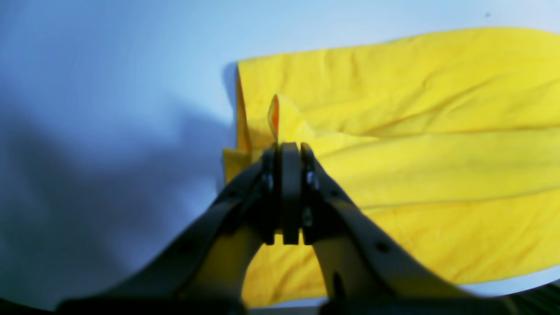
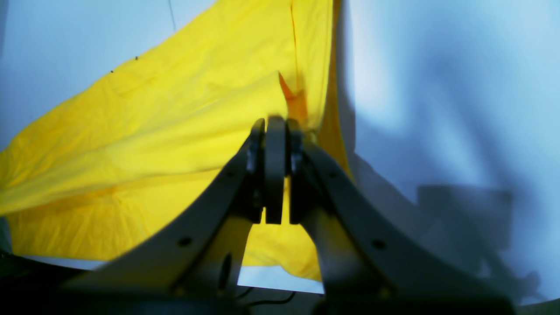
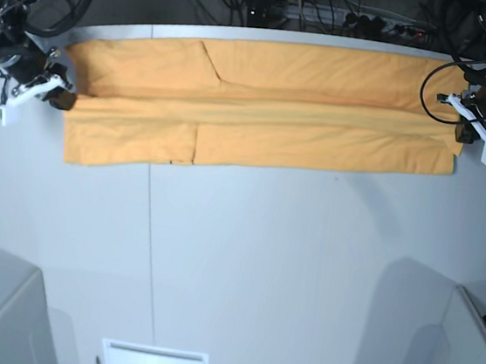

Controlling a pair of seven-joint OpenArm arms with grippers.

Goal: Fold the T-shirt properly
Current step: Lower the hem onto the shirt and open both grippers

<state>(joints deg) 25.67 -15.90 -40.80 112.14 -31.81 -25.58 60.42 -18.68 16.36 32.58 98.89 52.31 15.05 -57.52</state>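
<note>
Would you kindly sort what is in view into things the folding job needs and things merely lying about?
For the job:
- T-shirt
- left gripper, shut on its end
- right gripper, shut on its other end

Just there:
- white table
- cables behind it

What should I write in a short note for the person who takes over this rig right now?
Left gripper: shut on one short end of the T-shirt, pinching a raised bit of cloth.
Right gripper: shut on the opposite short end, in the same way.
The T-shirt lies along the far edge of the white table as a long band, stretched between the two grippers.
Done: the long sides appear folded in lengthwise; a sleeve edge shows in the base view.
Left: fold the band across its length, probably by bringing the ends together, then release and flatten.
</note>
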